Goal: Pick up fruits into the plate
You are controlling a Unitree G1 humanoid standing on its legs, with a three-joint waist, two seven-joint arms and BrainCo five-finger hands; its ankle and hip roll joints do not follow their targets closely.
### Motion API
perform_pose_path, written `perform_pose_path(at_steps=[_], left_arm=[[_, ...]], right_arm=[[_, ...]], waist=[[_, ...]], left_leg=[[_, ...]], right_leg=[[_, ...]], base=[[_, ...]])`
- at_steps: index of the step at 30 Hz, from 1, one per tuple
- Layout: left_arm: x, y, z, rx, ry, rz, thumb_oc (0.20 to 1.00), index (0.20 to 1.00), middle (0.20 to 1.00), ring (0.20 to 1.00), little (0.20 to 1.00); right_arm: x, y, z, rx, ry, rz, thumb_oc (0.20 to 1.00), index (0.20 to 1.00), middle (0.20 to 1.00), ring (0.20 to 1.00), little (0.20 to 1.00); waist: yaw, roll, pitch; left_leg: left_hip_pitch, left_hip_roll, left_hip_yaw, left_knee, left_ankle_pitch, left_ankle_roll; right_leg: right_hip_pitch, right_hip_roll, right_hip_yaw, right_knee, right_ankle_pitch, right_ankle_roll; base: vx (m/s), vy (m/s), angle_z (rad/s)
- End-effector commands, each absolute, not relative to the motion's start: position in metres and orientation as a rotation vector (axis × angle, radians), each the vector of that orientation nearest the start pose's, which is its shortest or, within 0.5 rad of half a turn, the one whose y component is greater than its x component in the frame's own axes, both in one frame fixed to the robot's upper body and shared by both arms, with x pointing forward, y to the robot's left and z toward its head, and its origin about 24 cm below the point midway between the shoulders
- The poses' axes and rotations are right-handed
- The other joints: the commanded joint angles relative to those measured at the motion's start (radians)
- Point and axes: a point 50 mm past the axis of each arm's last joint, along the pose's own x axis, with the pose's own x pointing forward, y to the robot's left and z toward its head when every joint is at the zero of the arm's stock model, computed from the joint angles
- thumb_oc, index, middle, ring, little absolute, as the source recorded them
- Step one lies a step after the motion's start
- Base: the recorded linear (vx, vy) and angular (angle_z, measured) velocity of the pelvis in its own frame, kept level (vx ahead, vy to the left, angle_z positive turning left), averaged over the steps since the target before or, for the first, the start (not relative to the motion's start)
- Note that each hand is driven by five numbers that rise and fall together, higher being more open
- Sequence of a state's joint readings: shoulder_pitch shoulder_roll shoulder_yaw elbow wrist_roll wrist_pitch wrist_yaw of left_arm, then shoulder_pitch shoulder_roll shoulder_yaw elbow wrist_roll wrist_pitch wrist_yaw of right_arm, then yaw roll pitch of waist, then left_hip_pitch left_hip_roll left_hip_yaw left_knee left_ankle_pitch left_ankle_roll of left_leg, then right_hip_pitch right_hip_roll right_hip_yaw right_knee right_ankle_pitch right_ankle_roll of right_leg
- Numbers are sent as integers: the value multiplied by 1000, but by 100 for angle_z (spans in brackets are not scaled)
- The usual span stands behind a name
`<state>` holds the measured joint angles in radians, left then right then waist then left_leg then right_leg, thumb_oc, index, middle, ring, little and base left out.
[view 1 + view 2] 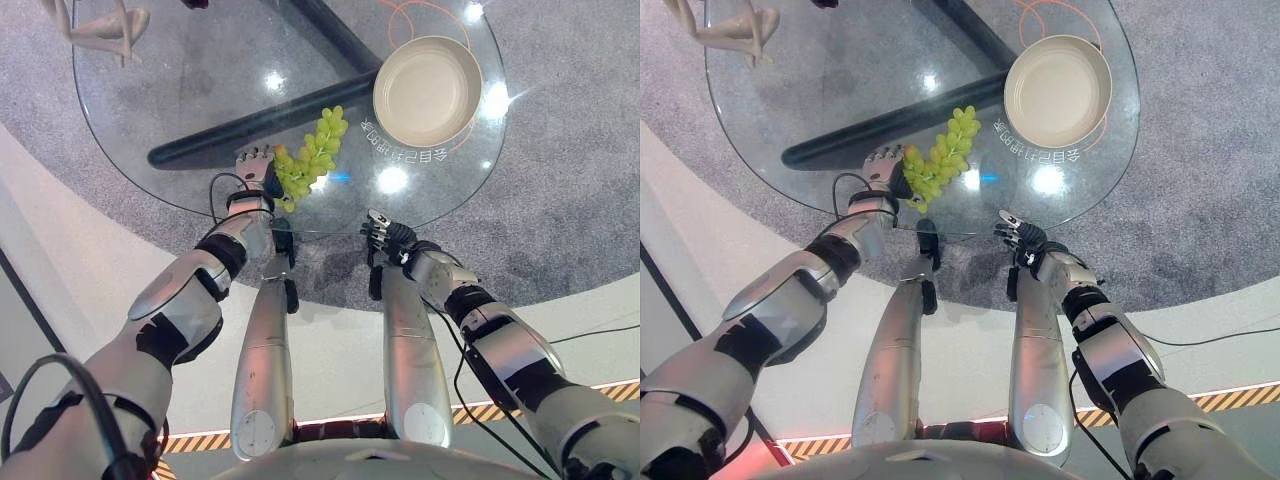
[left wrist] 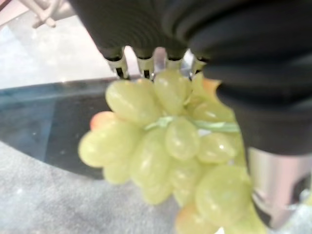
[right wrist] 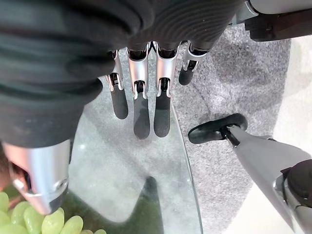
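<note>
- One round glass table (image 1: 180,90) is seen spreading out beyond both hands, with grey carpet (image 1: 560,190) visible below and around it.
- A cream plate (image 1: 427,90) is set on the glass, empty, well beyond the right hand and well apart from the left hand.
- A bunch of green grapes (image 1: 312,155) is laid on the glass, stretched from the left hand's fingertips toward the plate without reaching it.
- The left hand (image 1: 255,170) is placed at the near end of the bunch, its fingers (image 2: 146,63) and thumb spread open just over the grapes, not gripping them.
- The right hand (image 1: 392,238) is held at the table's near edge, its fingers (image 3: 141,112) straight and apart, with nothing held.
</note>
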<state>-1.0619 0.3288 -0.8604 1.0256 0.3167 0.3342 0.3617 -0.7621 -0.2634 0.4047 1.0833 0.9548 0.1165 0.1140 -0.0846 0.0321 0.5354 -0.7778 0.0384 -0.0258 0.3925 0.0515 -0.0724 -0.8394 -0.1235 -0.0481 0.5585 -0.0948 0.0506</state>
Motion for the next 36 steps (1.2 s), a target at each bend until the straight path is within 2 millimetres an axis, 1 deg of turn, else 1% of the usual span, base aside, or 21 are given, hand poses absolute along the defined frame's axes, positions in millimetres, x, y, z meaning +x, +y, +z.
perform_pose_path(at_steps=[1, 6, 11, 12, 13, 20, 36], left_arm=[[411, 143, 138, 1446, -4, 208, 1000, 1000, 1000, 1000, 1000], [411, 150, 137, 1516, 52, 224, 1000, 1000, 1000, 1000, 1000], [409, 152, 127, 1581, 86, 225, 1000, 1000, 1000, 1000, 1000], [409, 152, 126, 1584, 88, 223, 357, 357, 357, 357, 357], [408, 152, 124, 1588, 95, 210, 200, 200, 200, 200, 200], [405, 153, 112, 1595, 124, 187, 200, 200, 200, 200, 200], [403, 160, 105, 1589, 136, 203, 200, 200, 200, 200, 200]], right_arm=[[357, -138, 14, 447, 495, 166, 1000, 1000, 1000, 1000, 1000], [361, -139, 19, 474, 474, 162, 1000, 1000, 1000, 1000, 1000], [363, -140, 21, 506, 450, 156, 1000, 1000, 1000, 1000, 1000], [363, -140, 21, 512, 446, 155, 1000, 1000, 1000, 1000, 1000], [363, -141, 21, 520, 441, 154, 1000, 1000, 1000, 1000, 1000], [363, -142, 21, 542, 418, 151, 1000, 1000, 1000, 1000, 1000], [363, -145, 21, 567, 392, 147, 1000, 1000, 1000, 1000, 1000]], waist=[[20, -14, -15], [20, -16, -15], [21, -19, -15], [21, -19, -15], [21, -19, -15], [23, -18, -15], [29, -17, -15]], left_leg=[[-18, -90, -16, 51, -56, 55], [-47, -90, -19, 71, -63, 51], [-65, -86, -18, 78, -66, 47], [-67, -85, -19, 78, -66, 46], [-70, -84, -19, 79, -66, 46], [-77, -85, -23, 71, -63, 43], [-50, -91, -31, 36, -50, 39]], right_leg=[[2, 119, -16, -45, 65, -12], [-25, 118, -17, -31, 63, -11], [-43, 114, -20, -26, 64, -9], [-45, 113, -20, -25, 64, -8], [-49, 113, -21, -23, 64, -8], [-58, 114, -21, -25, 66, -6], [-32, 115, -27, -64, 77, -5]], base=[[13, -31, -5], [3, -7, -1], [6, -6, -2], [0, 0, 0], [4, 5, -4], [-2, 1, -3], [-2, 0, -1]])
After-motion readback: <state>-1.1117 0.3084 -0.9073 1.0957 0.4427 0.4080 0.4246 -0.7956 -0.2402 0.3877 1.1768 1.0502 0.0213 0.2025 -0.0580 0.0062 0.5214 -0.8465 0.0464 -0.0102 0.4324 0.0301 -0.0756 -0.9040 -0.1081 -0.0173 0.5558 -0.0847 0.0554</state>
